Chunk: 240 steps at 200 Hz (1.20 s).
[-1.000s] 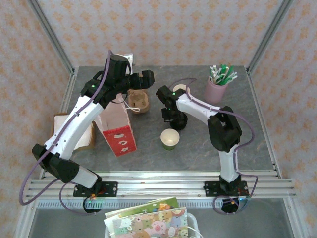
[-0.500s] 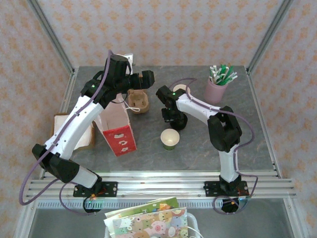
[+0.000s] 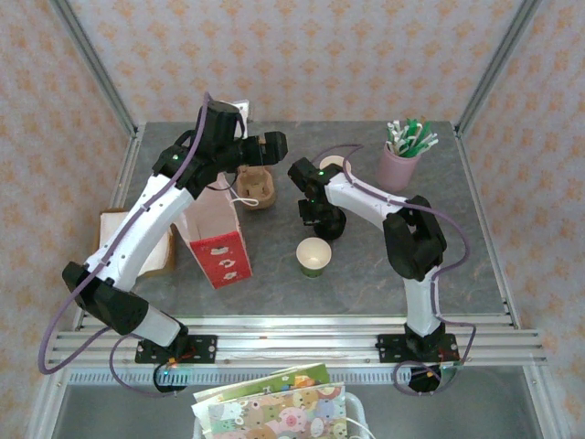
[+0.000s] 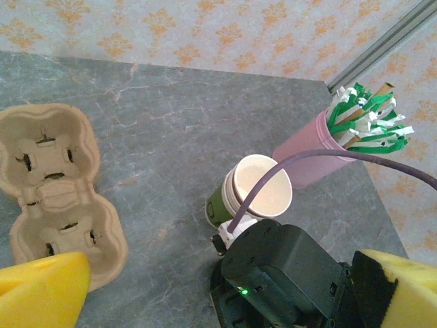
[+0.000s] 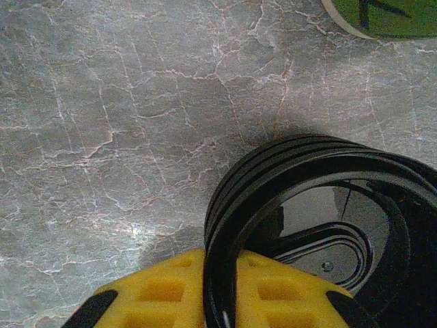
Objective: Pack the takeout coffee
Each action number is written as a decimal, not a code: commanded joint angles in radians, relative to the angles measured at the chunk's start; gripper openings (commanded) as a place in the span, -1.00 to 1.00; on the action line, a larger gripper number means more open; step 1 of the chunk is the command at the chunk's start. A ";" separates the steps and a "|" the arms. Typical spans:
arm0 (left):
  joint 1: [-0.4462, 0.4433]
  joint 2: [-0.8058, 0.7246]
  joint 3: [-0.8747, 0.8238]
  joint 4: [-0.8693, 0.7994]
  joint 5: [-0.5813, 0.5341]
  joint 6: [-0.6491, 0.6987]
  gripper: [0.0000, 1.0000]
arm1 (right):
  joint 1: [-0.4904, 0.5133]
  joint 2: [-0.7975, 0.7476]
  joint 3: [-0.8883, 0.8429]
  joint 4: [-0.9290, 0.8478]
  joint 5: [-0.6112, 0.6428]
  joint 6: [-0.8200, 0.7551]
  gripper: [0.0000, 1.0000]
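right gripper pinching black lid

right gripper [image 5: 220, 273] clamped on the rim of a ridged round black plastic lid [image 5: 273, 171] on the grey marbled table [image 5: 102, 102]; cup beneath: cannot tell. left gripper [image 3: 265, 146] spread wide, empty, near the brown pulp cup carrier [image 4: 54, 184].

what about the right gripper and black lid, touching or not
Touching. The right wrist view shows the right gripper pinching the black lid by its rim.

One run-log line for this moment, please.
left gripper: open, by cup carrier | right gripper: shut on black lid stack | centre lidless cup: on table
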<state>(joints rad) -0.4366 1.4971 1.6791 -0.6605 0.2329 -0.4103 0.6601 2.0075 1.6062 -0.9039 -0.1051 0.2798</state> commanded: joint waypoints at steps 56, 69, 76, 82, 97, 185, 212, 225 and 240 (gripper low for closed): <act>0.000 0.012 0.027 0.010 0.020 0.018 0.98 | 0.001 -0.050 0.021 -0.034 0.031 0.011 -0.84; -0.001 0.014 0.030 0.012 0.021 0.016 0.98 | 0.001 -0.056 0.022 -0.037 0.036 0.011 -0.85; -0.001 0.015 0.032 0.010 0.022 0.015 0.98 | 0.001 -0.057 0.024 -0.039 0.036 0.011 -0.85; -0.001 0.016 0.034 0.010 0.023 0.015 0.98 | 0.001 -0.060 0.026 -0.041 0.037 0.010 -0.85; -0.003 0.017 0.039 0.006 0.023 0.016 0.98 | 0.001 -0.068 0.027 -0.045 0.037 0.010 -0.85; -0.012 0.003 0.059 -0.004 0.000 0.022 0.98 | 0.001 -0.094 0.060 -0.073 0.048 0.006 -0.83; -0.015 -0.023 0.057 0.018 -0.008 0.038 0.98 | 0.001 -0.133 0.093 -0.080 0.014 0.003 -0.83; -0.017 -0.041 0.055 0.034 -0.013 0.048 0.98 | 0.001 -0.158 0.110 -0.082 -0.016 0.001 -0.83; -0.020 -0.075 0.038 0.076 -0.011 0.052 0.98 | -0.001 -0.195 0.129 -0.083 -0.060 -0.001 -0.83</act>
<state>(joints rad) -0.4419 1.5005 1.7084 -0.6598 0.2306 -0.3908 0.6601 1.9167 1.6756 -0.9596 -0.1158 0.2859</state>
